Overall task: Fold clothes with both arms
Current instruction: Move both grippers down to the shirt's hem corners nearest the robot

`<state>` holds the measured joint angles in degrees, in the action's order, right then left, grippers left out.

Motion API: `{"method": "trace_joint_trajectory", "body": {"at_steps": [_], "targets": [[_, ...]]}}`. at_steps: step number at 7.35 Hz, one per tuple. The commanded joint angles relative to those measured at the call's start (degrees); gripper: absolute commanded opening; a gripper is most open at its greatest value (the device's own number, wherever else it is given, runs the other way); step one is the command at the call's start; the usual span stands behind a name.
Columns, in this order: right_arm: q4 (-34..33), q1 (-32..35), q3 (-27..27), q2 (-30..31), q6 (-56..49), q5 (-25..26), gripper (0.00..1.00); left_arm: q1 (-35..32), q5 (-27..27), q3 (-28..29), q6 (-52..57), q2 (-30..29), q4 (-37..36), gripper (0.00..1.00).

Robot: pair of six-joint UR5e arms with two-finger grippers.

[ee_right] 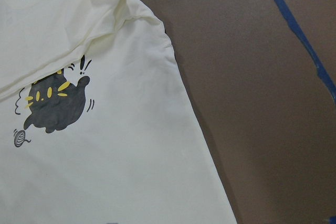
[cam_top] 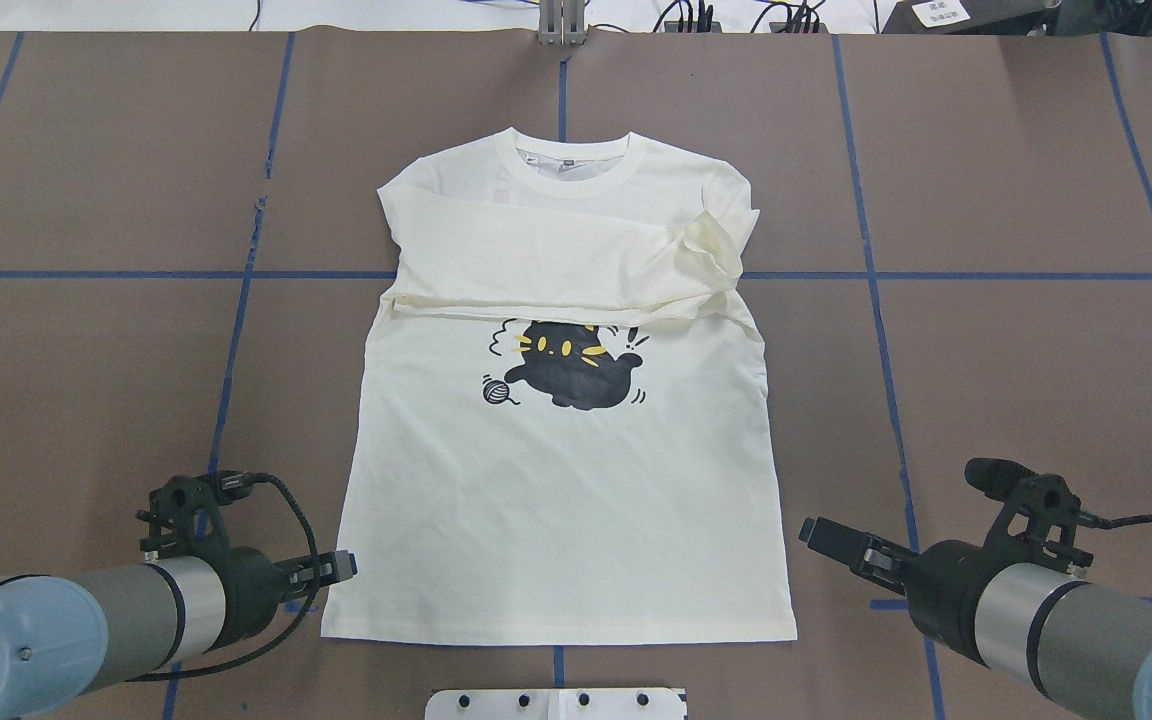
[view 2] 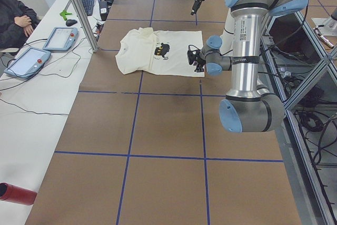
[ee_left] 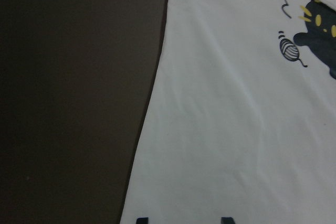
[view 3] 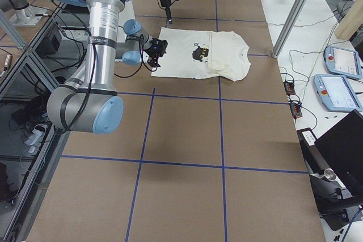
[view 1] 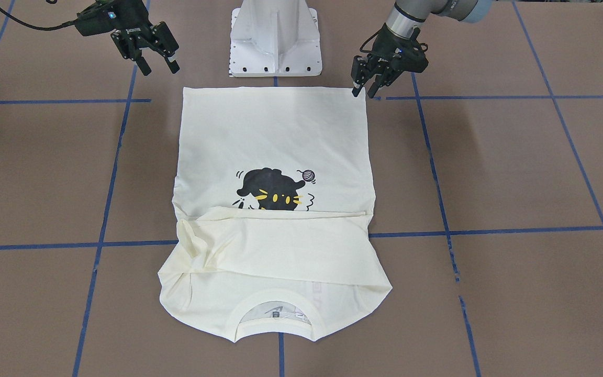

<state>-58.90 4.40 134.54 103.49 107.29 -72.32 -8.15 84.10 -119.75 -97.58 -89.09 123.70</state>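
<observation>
Right, I see the shirt [cam_top: 556,520] lying flat, print side up, in the middle of the brown table [cam_top: 986,350]. In the overhead frame its neck [cam_top: 564,172] is at the top and its hem [cam_top: 556,638] at the bottom, just above the white base [cam_top: 556,703]. Both sleeves [cam_top: 536,260] are folded across the chest, and their lower edge covers the top of the black cat print [cam_top: 571,370]. My left gripper [view 1: 364,93] sits at the lower left corner of the shirt in the overhead frame. Its two fingers are spread apart with nothing between them, and its wrist camera shows the tips over the cloth near the hem. They do not touch the cloth. My right gripper [view 1: 160,67] hangs at the lower right of the overhead frame, clear of the shirt's corner. Its fingers are parted and empty.
</observation>
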Motion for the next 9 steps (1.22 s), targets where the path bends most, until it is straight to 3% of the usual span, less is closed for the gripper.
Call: {"method": "trace_joint_trajectory", "body": {"at_steps": [1, 8, 9], "targets": [[0.1, -1.1, -0.1, 0.3, 0.5, 1.3, 0.96, 2.9, -0.9, 0.7, -1.1, 0.0, -2.7, 0.49], [0.1, -1.3, -0.1, 0.2, 0.5, 2.4, 0.98, 5.4, -0.8, 1.7, -1.0, -0.4, -3.5, 0.44], [0.1, -1.3, -0.2, 0.3, 0.5, 2.4, 0.98, 5.4, -0.8, 1.7, -1.0, -0.4, -3.6, 0.37]]}}
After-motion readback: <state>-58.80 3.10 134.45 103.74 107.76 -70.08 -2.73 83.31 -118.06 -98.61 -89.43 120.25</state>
